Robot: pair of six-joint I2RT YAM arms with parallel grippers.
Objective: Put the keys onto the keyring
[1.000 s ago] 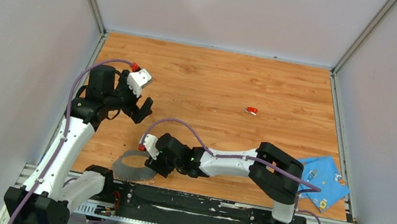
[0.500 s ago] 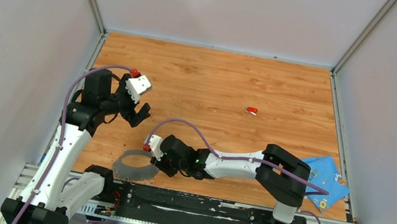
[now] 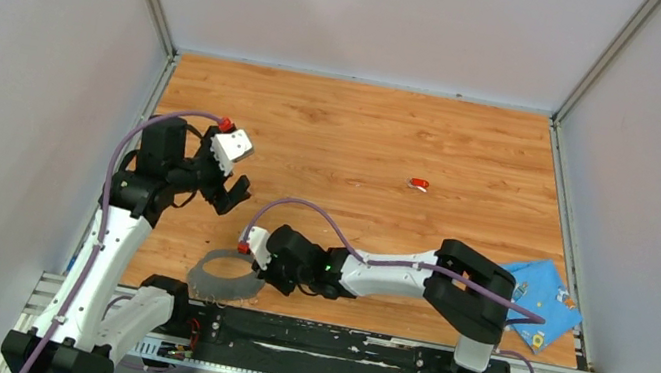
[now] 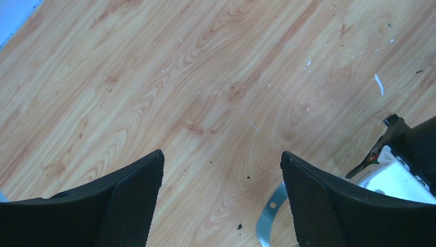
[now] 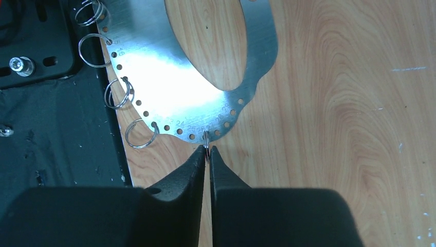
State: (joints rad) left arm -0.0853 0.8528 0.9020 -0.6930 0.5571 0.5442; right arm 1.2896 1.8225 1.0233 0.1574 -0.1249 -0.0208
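Observation:
The keyring [image 3: 225,275] is a wide, thin grey metal ring with a wavy, hole-punched rim, lying flat at the near left of the table. Small wire loops [image 5: 141,135] hang from its holes [image 5: 154,67]. My right gripper [image 5: 206,152] is shut on one such loop [image 5: 206,139] at the ring's edge and lies low beside it [image 3: 256,275]. A red-headed key [image 3: 419,184] lies alone mid-table. My left gripper [image 3: 231,180] hovers open over bare wood [image 4: 221,159], with a strip of the keyring [image 4: 267,216] by its right finger. I cannot pick out a blue-headed key.
A blue patterned cloth [image 3: 538,302] lies at the near right corner. The black base rail [image 3: 321,342] runs along the near edge, close under the keyring. Grey walls enclose the table on three sides. A thin white sliver [image 4: 379,85] lies on the wood.
My right gripper's fingers have closed onto the wire loop at the keyring's edge. The left gripper has drawn a little nearer, its fingers narrowing a touch.

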